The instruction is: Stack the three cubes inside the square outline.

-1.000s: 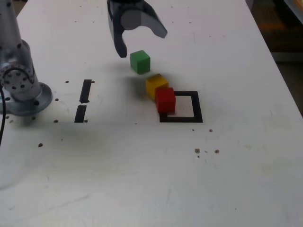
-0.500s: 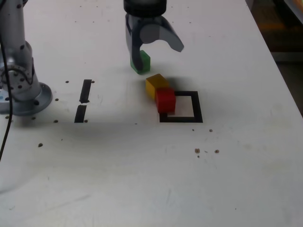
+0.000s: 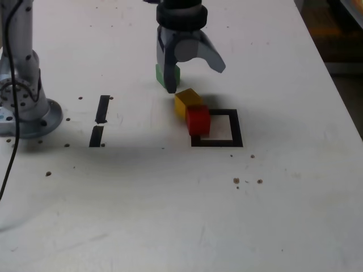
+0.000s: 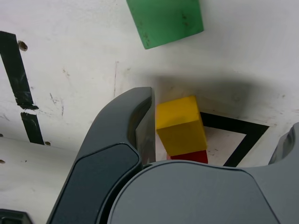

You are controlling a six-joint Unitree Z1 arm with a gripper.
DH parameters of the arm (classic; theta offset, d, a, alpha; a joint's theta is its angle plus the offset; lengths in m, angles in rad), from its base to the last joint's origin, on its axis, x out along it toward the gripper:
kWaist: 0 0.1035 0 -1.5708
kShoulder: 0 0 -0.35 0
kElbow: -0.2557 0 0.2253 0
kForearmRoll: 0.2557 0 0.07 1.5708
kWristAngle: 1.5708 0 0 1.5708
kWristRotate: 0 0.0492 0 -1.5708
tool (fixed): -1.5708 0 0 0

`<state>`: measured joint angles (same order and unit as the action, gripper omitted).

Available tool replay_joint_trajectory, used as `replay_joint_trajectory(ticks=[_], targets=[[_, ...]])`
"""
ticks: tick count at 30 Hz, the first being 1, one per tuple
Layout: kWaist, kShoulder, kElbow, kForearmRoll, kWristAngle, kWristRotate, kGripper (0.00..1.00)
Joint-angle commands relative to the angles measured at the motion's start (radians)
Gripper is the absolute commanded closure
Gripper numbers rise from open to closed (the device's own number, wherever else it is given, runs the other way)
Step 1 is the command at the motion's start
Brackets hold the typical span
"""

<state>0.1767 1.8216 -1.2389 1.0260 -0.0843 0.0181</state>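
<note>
Red, solid and plain-faced, one cube [image 3: 198, 120] overlaps the left edge of the black-bordered white square [image 3: 237, 129] in the exterior view. The yellow cube [image 3: 188, 103] sits at the square's upper left, seemingly touching red; the scuffed green cube [image 4: 167, 21] lies farther from the square. The end effector [image 3: 195, 79] hangs open above the desk [image 3: 142, 209], beyond the square.

Exterior view: near cube [image 3: 198, 120] on outline [image 3: 237, 128], left side. Middle cube [image 3: 187, 102] just behind it, slightly left; contact unclear. Far cube [image 4: 166, 21] behind both, further left. Strips [image 3: 102, 109] left of all.
</note>
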Motion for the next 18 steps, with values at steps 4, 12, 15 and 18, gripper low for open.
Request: replay_joint_trajectory(ticks=[4,12,15,18], targets=[[-0.010,0.015,0.018,-0.010,-0.043,-0.001,0.03],[-0.027,0.049,0.008,-0.028,-0.091,-0.001,0.04],[-0.028,0.061,0.006,-0.029,-0.098,-0.001,0.05],[-0.028,0.069,0.005,-0.029,-0.100,-0.001,0.06]])
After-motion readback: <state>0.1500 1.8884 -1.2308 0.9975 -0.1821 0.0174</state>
